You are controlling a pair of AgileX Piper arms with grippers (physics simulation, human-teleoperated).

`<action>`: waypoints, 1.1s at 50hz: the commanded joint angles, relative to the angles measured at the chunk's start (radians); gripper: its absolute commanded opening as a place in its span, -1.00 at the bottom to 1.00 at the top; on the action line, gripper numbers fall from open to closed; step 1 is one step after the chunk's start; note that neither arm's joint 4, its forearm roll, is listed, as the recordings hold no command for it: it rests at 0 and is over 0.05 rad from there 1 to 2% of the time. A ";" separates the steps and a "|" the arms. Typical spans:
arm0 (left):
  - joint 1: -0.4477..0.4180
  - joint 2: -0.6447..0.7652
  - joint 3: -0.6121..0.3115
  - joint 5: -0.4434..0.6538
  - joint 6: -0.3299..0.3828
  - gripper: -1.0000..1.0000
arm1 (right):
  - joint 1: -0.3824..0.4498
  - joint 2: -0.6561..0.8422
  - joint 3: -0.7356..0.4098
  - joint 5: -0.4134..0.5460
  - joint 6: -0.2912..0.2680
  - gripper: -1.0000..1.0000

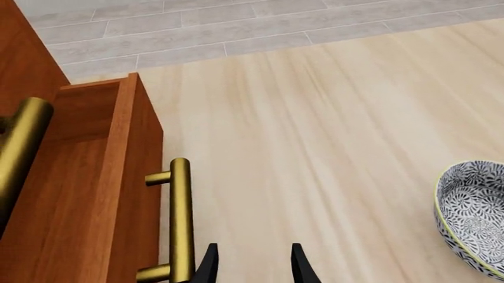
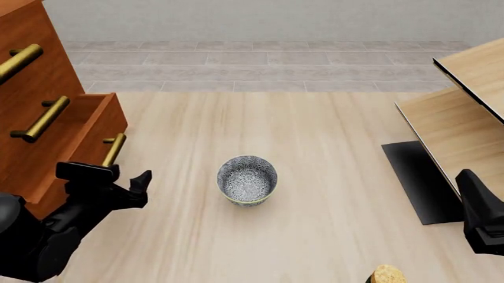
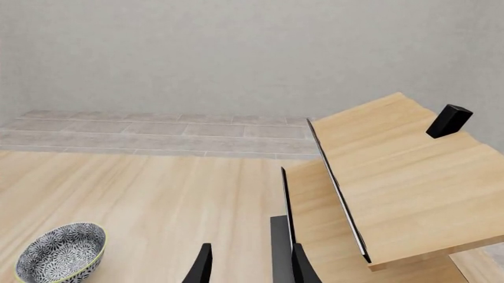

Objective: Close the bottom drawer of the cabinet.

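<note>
Far left, the cabinet (image 2: 32, 112) is seen with its bottom drawer (image 2: 87, 127) pulled out. The left gripper (image 1: 252, 265) is parked just beside the drawer's brass handle (image 1: 181, 218), fingers spread. A patterned bowl (image 2: 246, 180) is sat mid-table. The right gripper (image 3: 248, 264) is held apart too.

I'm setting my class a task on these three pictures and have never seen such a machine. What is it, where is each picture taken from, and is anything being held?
These are simulator renders of two black robot arms working at a pale wooden surface. The front view looks down from behind the arms. The other two come from cameras just behind each gripper.

The left gripper is open beside the brass handle of the bottom drawer, which juts out of the reddish-brown cabinet. The right gripper is also open, near pale furniture with black edging. Neither holds anything.

A patterned bowl sits mid-surface, and a small tan object shows at the front view's bottom edge.
</note>
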 commanded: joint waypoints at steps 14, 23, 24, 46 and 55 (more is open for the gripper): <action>0.110 0.024 -0.060 0.042 0.074 1.00 | -0.002 -0.005 0.000 0.005 0.002 1.00; 0.131 0.026 -0.063 0.047 0.095 1.00 | -0.003 -0.009 0.000 0.007 0.001 1.00; 0.135 0.030 -0.065 0.045 0.097 1.00 | -0.003 -0.008 0.000 0.007 0.000 1.00; 0.172 0.034 -0.094 0.083 0.110 1.00 | -0.006 -0.003 0.000 0.003 0.003 1.00; 0.176 0.026 -0.100 0.097 0.114 1.00 | -0.008 -0.007 0.000 0.005 0.002 1.00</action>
